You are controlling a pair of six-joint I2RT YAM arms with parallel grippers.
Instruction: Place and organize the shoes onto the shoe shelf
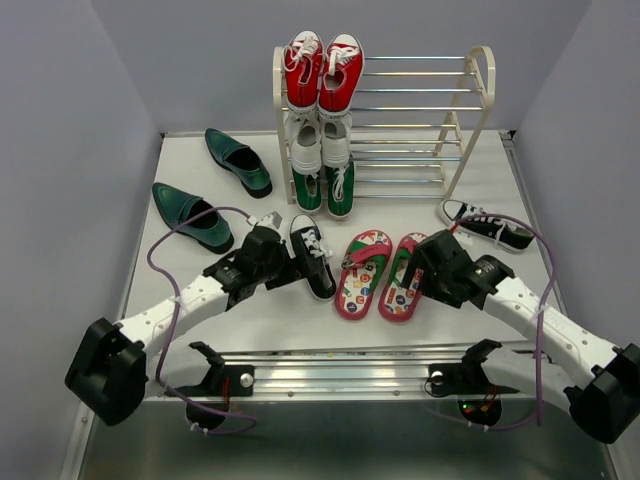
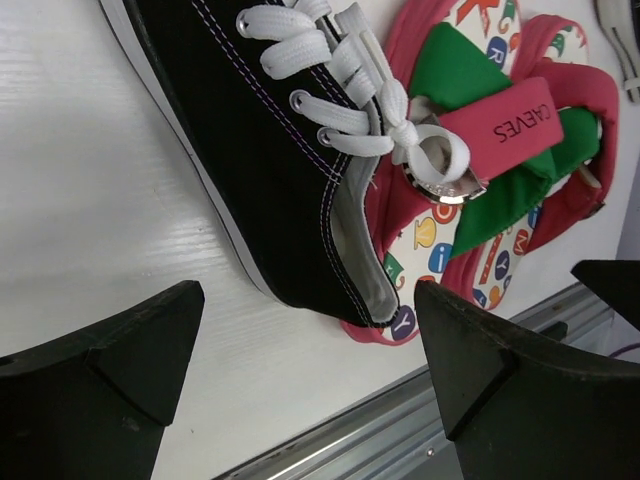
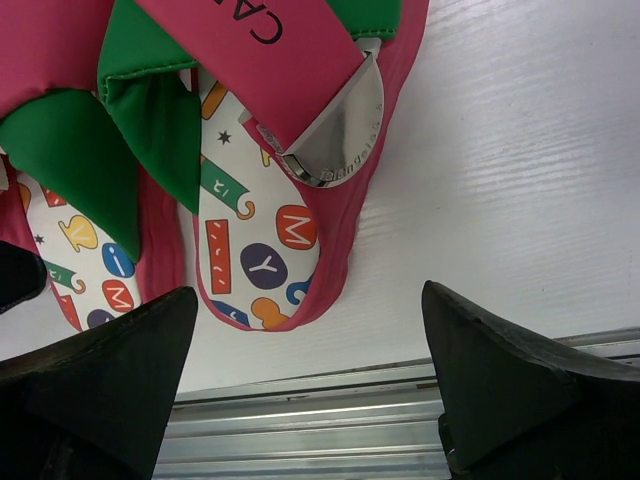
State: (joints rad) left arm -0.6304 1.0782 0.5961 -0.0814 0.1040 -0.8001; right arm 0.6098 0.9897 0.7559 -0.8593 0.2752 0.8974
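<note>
**Both grippers spread wide, nothing held; six task shoes on the table**

Only the overhead view gives me the layout. The shoe shelf (image 1: 484, 90) stands at the far side of the table (image 1: 180, 150). Its left end carries red sneakers (image 1: 323, 70) on top, white sneakers (image 1: 320, 140) under them and green sneakers (image 1: 323, 188) lowest.

The task's shoes all lie on the table:
- The loafers (image 1: 238, 160) are apart from each other on the left.
- The flip-flops (image 1: 382, 275) lie side by side in the front centre.
- One black sneaker (image 1: 312, 257) lies just left of the flip-flops.
- The second black sneaker (image 1: 487, 225) lies off to the right, near the shelf's right foot.

From above, the left gripper (image 1: 292, 265) sits just beside the first black sneaker, and I cannot tell whether they touch. The left wrist camera settles it. Its fingers (image 2: 110, 370) stand wide apart, and the sneaker's heel lies ahead of the gap between them, touching neither. That camera also shows the white laces and the flip-flops' green and pink straps right behind the heel.

The right gripper (image 1: 422, 268) points at the right-hand flip-flop. Its wrist camera shows both fingers (image 3: 500, 380) spread, with the flip-flop's heel end ahead of them and untouched. The lettered footbed and a silver-tipped pink strap are plain there. The metal rail (image 3: 400, 410) along the table's near edge shows below.
</note>
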